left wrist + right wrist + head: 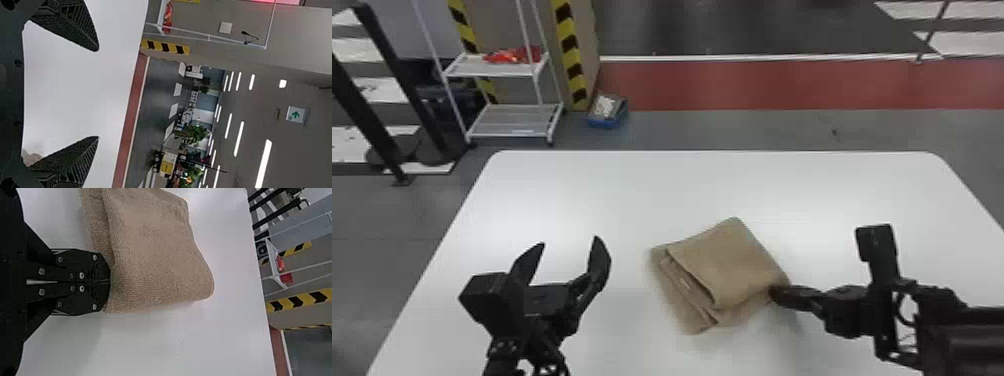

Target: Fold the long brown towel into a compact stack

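Black and flat, the fingers of our right gripper (777, 295) are pressed together on the right-hand edge of the brown towel (732, 260), with a bit of its cloth between them. The towel lies near the middle of our white worktop (582, 190), turned at an angle and folded into a thick, compact bundle. We see its layers along the near left side, where the upper fold leaves the lower ones sticking out a little. To the left of it, apart from the cloth, we have our left gripper (569, 243) spread wide with nothing between its fingers. Past the worktop's far edge we see a white rack (504, 122) with something red on its upper shelf, a blue box (608, 115) on the floor beside it, and a red floor strip (782, 85).
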### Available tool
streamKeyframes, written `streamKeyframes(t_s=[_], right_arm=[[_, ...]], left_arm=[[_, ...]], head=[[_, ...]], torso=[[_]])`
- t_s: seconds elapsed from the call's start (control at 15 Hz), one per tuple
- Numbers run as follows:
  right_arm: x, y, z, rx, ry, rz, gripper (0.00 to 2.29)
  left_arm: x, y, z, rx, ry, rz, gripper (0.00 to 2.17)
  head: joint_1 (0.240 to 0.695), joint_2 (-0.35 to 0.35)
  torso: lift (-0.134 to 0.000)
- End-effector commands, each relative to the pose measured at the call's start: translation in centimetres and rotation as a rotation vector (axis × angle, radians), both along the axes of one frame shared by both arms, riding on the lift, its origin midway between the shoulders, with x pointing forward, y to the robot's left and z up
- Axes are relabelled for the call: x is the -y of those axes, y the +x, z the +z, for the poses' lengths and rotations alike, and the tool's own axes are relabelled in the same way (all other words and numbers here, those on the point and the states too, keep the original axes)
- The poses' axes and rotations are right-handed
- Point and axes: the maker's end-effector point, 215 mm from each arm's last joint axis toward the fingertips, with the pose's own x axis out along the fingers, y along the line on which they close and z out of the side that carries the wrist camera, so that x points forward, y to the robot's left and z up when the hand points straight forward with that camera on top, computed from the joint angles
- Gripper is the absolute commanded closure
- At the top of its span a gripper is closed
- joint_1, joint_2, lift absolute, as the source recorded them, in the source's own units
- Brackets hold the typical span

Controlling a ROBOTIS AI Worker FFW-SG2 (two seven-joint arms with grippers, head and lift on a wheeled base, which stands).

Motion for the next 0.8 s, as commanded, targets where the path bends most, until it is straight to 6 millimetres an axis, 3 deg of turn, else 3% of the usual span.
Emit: streamKeyframes(t_s=[0.0, 0.33, 0.53, 0.73], right_arm=[[-0.5, 2.6, 0.9, 0.024, -0.015, -0.012, 2.02], [-0.5, 7.8, 1.9, 0.073, -0.042, -0.078, 2.02], [-1.7, 11.2, 3.0, 0.136, -0.022, -0.081, 2.02], [-1.7, 13.4, 2.7, 0.158, -0.033, -0.105, 2.02]], left_arm=[[0.3, 0.5, -0.2, -0.002, -0.002, -0.007, 0.08], [1.4, 1.5, -0.7, -0.016, -0.004, -0.036, 0.08], [1.5, 1.9, -0.4, -0.011, -0.004, -0.046, 0.08], [1.9, 2.3, -0.5, -0.017, -0.003, -0.059, 0.08]], head=[[0.695, 0.031], [0.695, 0.023], [0.695, 0.017], [0.695, 0.024]], torso=[[-0.091], [-0.091], [-0.091], [-0.091]])
